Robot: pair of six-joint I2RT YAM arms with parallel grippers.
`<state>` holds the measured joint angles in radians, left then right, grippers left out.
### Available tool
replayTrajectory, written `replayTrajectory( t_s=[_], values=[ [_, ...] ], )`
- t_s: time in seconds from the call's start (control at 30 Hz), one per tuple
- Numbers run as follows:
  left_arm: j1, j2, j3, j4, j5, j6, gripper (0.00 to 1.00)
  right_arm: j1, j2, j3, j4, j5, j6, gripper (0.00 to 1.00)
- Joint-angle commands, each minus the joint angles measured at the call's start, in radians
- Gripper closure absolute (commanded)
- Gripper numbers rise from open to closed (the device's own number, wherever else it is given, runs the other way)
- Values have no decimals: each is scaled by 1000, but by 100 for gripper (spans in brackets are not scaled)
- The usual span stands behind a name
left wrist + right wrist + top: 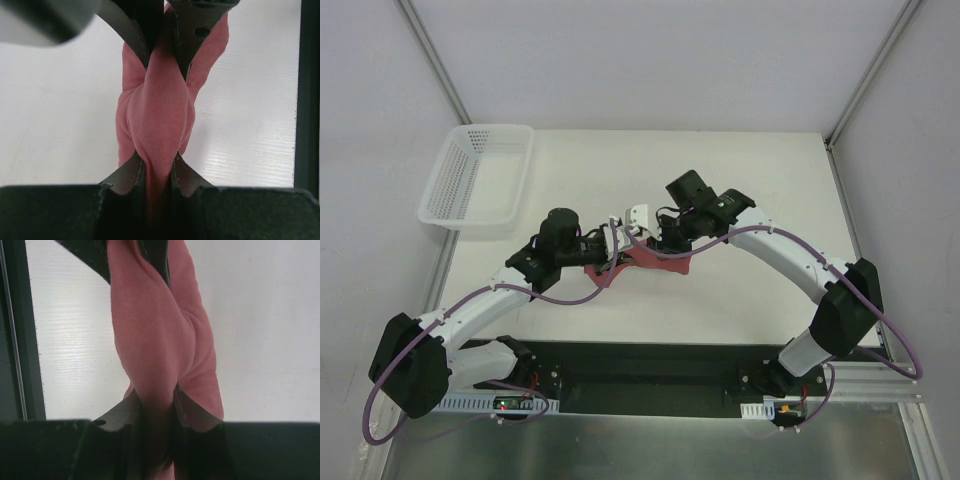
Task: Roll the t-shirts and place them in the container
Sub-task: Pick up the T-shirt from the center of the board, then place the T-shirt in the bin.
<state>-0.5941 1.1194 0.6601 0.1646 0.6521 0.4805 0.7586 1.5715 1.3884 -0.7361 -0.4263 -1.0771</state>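
Left end effector [156, 159] clamps t-shirt [160, 112]; basket [448, 187] well apart.

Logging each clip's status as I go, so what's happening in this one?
Both arms are handling one salmon-red t-shirt, bunched into a tight bundle near the middle of the table. The left end effector and the right end effector face each other, each clamped near the middle of the bundle. It looks bunched rather than neatly rolled. The white basket sits apart at the far left corner.
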Motion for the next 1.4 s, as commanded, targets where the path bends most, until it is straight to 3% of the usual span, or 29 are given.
replayTrajectory(
  t_s=[0.0,0.13,0.23,0.4,0.57,0.83,0.97,1.37],
  values=[
    [-6,17,25,-128,41,30,100,8,-64,52,176,0,112,60],
    [7,-4,61,-160,4,33,100,-34,-80,81,188,86,149,4],
    [53,-7,110,-192,-15,24,100,-99,-94,151,137,119,193,4],
    [213,14,265,-260,-87,7,100,-332,-100,254,90,124,396,4],
    [313,71,425,-286,-279,20,100,-516,-76,201,98,107,505,4],
    [496,262,670,-316,-462,90,100,-604,71,253,95,-35,603,4],
    [588,347,781,-300,-503,70,100,-611,120,268,110,-35,625,4],
    [734,491,886,-228,-646,-32,100,-605,191,278,113,-22,602,4]
  ],
)
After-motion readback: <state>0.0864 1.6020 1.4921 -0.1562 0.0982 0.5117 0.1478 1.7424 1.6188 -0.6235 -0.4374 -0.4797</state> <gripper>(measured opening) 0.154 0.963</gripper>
